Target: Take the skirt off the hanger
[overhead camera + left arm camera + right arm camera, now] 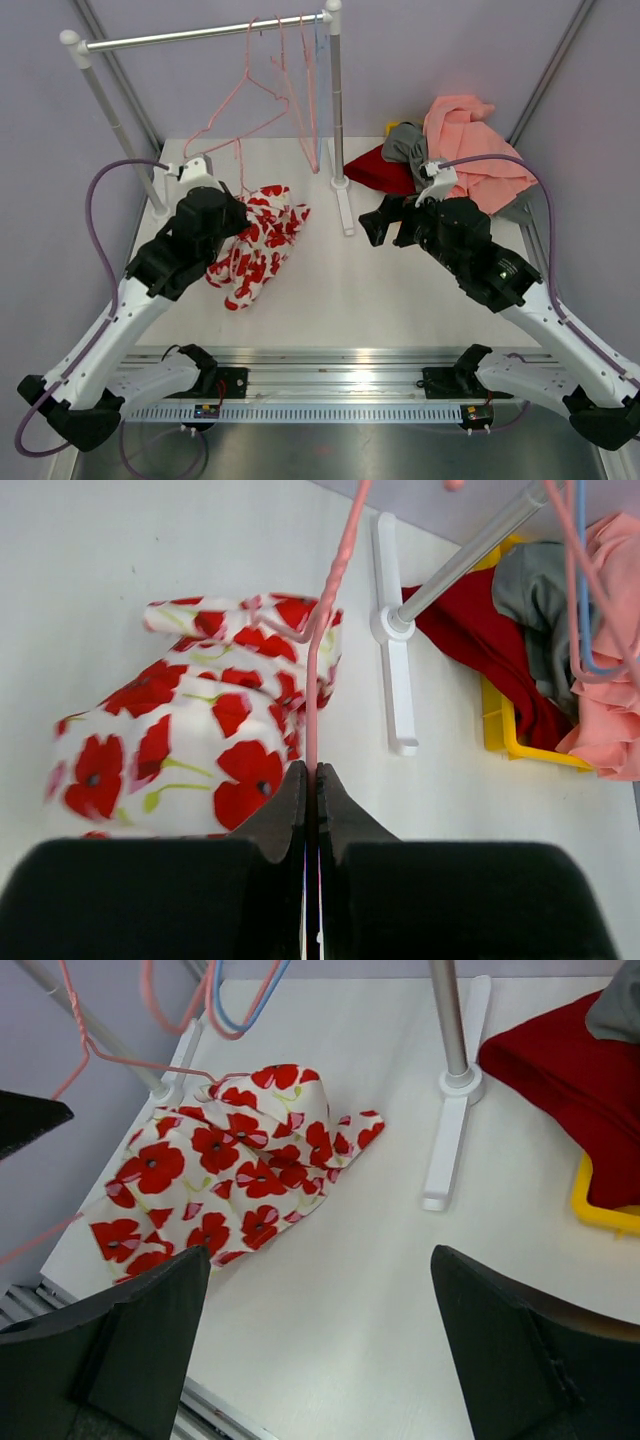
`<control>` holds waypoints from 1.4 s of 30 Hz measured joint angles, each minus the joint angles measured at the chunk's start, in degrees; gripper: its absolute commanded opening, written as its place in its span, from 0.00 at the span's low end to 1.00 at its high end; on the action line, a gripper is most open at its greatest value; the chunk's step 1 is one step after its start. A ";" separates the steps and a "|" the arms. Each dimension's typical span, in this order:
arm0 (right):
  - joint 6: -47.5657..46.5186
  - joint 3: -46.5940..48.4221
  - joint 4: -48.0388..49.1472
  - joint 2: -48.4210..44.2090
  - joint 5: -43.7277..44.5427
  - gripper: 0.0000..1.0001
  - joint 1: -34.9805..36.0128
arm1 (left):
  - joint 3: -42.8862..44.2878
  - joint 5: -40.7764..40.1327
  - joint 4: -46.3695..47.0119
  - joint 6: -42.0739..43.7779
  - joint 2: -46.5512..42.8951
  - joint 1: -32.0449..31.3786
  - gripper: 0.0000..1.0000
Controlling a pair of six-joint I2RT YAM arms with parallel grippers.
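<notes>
The skirt (258, 245), white with red poppies, hangs crumpled in the air left of centre; it also shows in the left wrist view (190, 730) and the right wrist view (225, 1165). A pink wire hanger (243, 110) hangs tilted from the rail, the neck of another, off the rail, running down to the skirt. My left gripper (234, 203) is shut on that pink wire (312, 720) just above the skirt. A hanger end (205, 1088) rests at the skirt's top edge; I cannot tell whether it is clipped on. My right gripper (385, 222) is open and empty over bare table right of the skirt (320, 1290).
The rack's rail (200, 36) spans the back, its right post (337, 110) and white foot (346, 210) standing between the arms. More pink and blue hangers (308, 90) hang by that post. A pile of pink (470, 140), red (378, 170) and grey clothes lies back right on a yellow bin (500, 735).
</notes>
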 measured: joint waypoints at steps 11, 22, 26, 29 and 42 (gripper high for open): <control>0.35 2.54 -1.57 4.48 4.44 1.00 21.73 | 19.80 1.03 -21.99 3.50 -4.59 -4.63 0.00; -1.46 14.47 4.94 27.19 10.47 0.99 30.58 | 34.99 7.02 -26.23 6.05 -1.88 -5.25 0.00; -2.84 21.66 8.02 32.94 11.93 1.00 30.73 | 35.04 8.68 -26.18 6.08 -1.81 -5.25 0.00; -3.72 25.86 10.67 36.26 12.68 1.00 30.77 | 35.04 9.42 -26.25 6.05 -1.79 -5.25 0.00; -3.02 28.61 16.04 46.66 11.41 0.12 31.04 | 39.19 10.16 -26.23 6.10 -4.07 -5.25 0.00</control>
